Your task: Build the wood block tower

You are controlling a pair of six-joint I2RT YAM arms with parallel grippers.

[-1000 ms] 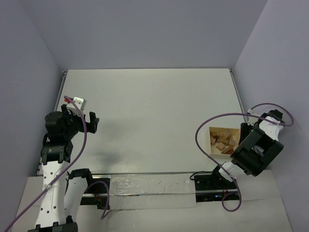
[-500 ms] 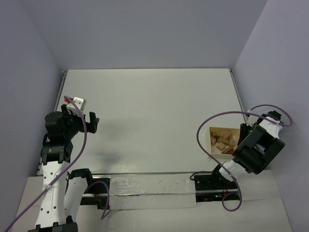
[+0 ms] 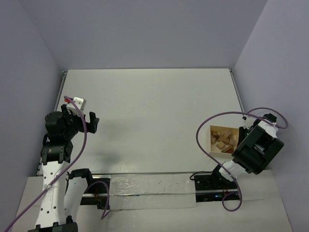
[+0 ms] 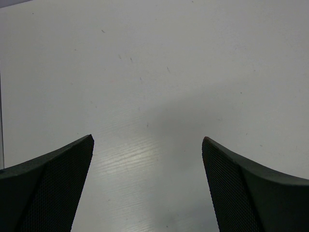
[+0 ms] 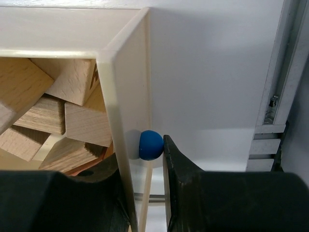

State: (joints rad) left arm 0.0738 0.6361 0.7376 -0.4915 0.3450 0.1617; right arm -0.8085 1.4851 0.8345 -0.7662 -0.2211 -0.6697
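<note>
No tower stands yet. The wood blocks (image 5: 72, 82) lie jumbled in an open pale wooden tray (image 5: 126, 72) close to the right edge of the desk (image 3: 154, 111), toward its near-right corner. A darker reddish-brown block (image 3: 227, 151) is among them on the near side.

The right gripper (image 5: 141, 159) straddles the tray's right wall, with one finger inside among the blocks and the other outside. The fingers are drawn in almost all the way. The wall and a small blue ball (image 5: 150, 145) fill the gap between them, so they appear to pinch the wall, not a block. The left gripper (image 4: 147, 139) hangs over bare desk near the left edge, with its fingers spread wide and holding nothing.

The main risk is the hold itself. The ball gives a rounded contact against a thin, smooth wall, so the tray could pivot or slip out if it is lifted or tilted. It also sits near the right edge, and a sudden swing could throw blocks off the desk or scatter them beyond either arm's easy reach. The inner finger presses close to the heap and could jam a block against the wall. The purple cable (image 3: 197, 137) loops just beside the tray's left side and could catch on it.
</note>
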